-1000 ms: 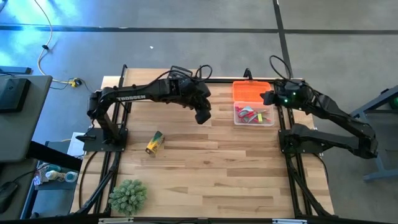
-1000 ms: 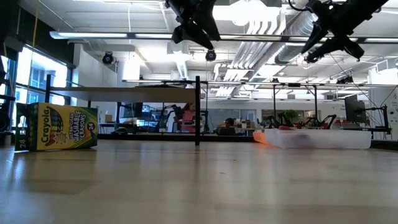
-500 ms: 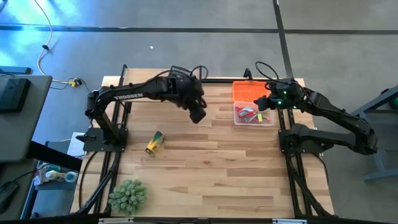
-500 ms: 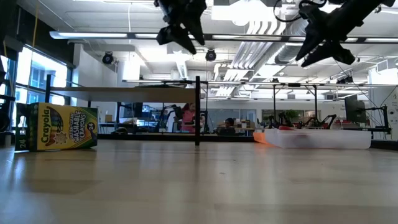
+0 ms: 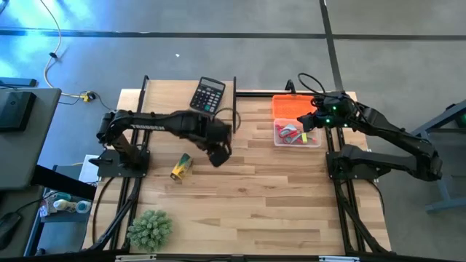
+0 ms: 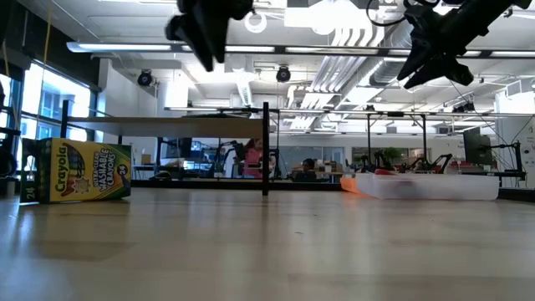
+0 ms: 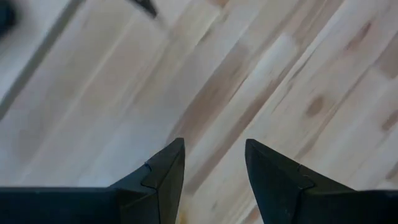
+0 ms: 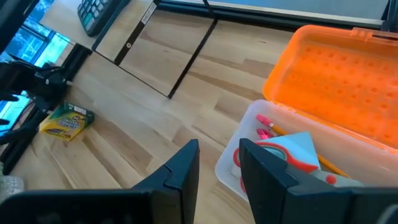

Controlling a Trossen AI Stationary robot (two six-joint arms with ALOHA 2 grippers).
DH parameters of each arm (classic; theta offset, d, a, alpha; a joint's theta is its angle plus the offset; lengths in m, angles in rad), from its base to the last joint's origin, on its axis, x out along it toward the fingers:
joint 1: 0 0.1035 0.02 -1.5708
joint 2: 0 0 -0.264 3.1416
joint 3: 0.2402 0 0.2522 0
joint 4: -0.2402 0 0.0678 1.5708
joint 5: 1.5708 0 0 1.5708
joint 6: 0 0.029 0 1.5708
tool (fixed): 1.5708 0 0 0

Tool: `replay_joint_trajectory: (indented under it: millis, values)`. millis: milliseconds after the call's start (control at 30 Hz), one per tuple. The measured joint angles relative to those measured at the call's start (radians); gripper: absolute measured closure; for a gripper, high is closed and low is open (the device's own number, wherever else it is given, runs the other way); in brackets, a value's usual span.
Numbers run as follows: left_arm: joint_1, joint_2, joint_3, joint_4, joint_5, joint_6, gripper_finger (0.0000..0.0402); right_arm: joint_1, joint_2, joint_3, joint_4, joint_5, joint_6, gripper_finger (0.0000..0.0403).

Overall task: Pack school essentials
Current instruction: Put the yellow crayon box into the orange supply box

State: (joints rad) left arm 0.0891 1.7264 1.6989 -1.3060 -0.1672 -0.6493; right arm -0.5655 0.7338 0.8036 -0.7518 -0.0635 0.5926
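A clear pencil case [image 5: 297, 135] with its orange lid [image 5: 294, 107] open lies at the table's far right. In it are red-handled scissors [image 8: 281, 153], a blue note pad [image 8: 306, 143] and pencils [image 8: 274, 128]. A yellow-green crayon box [image 5: 180, 167] lies on its side at the table's left; it also shows in the low view [image 6: 79, 170]. My left gripper [image 5: 217, 154] hangs open over bare wood just right of the crayon box [image 7: 214, 163]. My right gripper [image 5: 310, 123] is open and empty above the case [image 8: 219, 165].
A black calculator [image 5: 208, 94] lies at the far edge, left of the middle. A spiky green plant [image 5: 150, 228] stands at the near left corner. The middle and near right of the table [image 5: 277, 204] are bare wood. Arm bases stand at both side edges.
My left gripper has swung from over the far middle of the table toward the near left, ending close to the crayon box and uncovering the calculator. My right gripper has shifted a little toward the table's left, over the open case, then stayed still.
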Motion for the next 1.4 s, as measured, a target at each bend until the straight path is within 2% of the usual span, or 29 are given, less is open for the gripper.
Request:
replay_joint_trajectory:
  millis: [267, 433, 733, 933, 1133, 1400]
  values:
    - [-0.117, 0.000, 0.000, -0.201, -0.082, -0.228, 0.0245, 0.000, 0.000, 0.000, 0.000, 0.000, -0.040, 0.0300]
    - [-0.182, -0.001, -0.008, -0.261, -0.087, -0.322, 0.0245, 0.000, 0.000, 0.000, 0.001, 0.000, -0.044, 0.0300]
    - [-0.223, -0.170, -0.219, -0.226, -0.080, -0.526, 0.0245, 0.000, 0.000, 0.000, 0.001, 0.000, -0.044, 0.0300]
    - [-0.223, -0.289, -0.334, -0.179, -0.088, -0.562, 0.0245, 0.000, 0.000, 0.000, 0.001, 0.000, -0.044, 0.0300]
    - [-0.206, -0.341, -0.369, -0.162, -0.050, -0.549, 0.0242, 0.000, 0.002, 0.000, 0.009, -0.001, -0.044, 0.0300]
    - [-0.160, -0.353, -0.482, -0.124, 0.052, -0.500, 0.0190, 0.000, 0.008, 0.000, 0.017, -0.001, -0.044, 0.0300]
